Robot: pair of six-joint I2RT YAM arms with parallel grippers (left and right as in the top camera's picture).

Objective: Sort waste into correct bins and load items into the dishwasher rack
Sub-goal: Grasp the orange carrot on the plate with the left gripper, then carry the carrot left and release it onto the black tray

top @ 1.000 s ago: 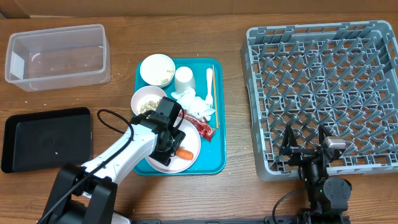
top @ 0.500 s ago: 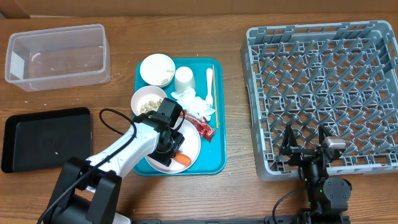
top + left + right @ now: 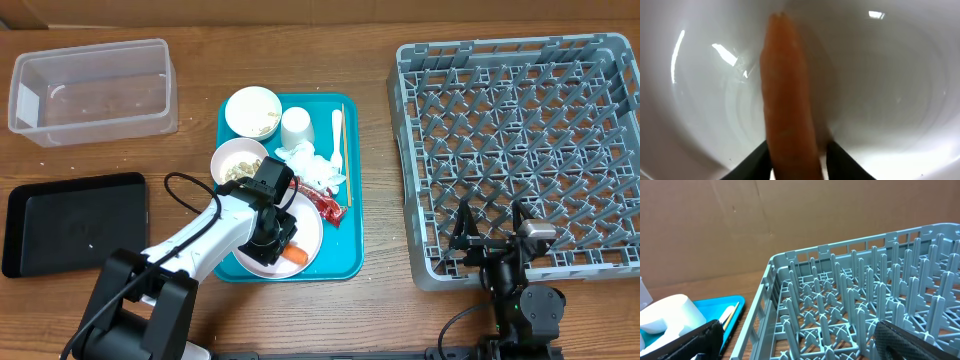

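No text, label, brand, number or sign can be read on anything shown in the three views, and the small red wrapper [image 3: 331,208] is seen too small for any print on it to be made out.

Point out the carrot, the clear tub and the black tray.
carrot [image 3: 790,100]: left wrist view, middle of its length.
clear tub [image 3: 95,100]: overhead view, bare floor.
black tray [image 3: 75,220]: overhead view, bare floor.

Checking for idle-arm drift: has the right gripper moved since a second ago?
No. In the overhead view the right gripper sits at the same spot over the dishwasher rack's near-left corner, jaws open wide.
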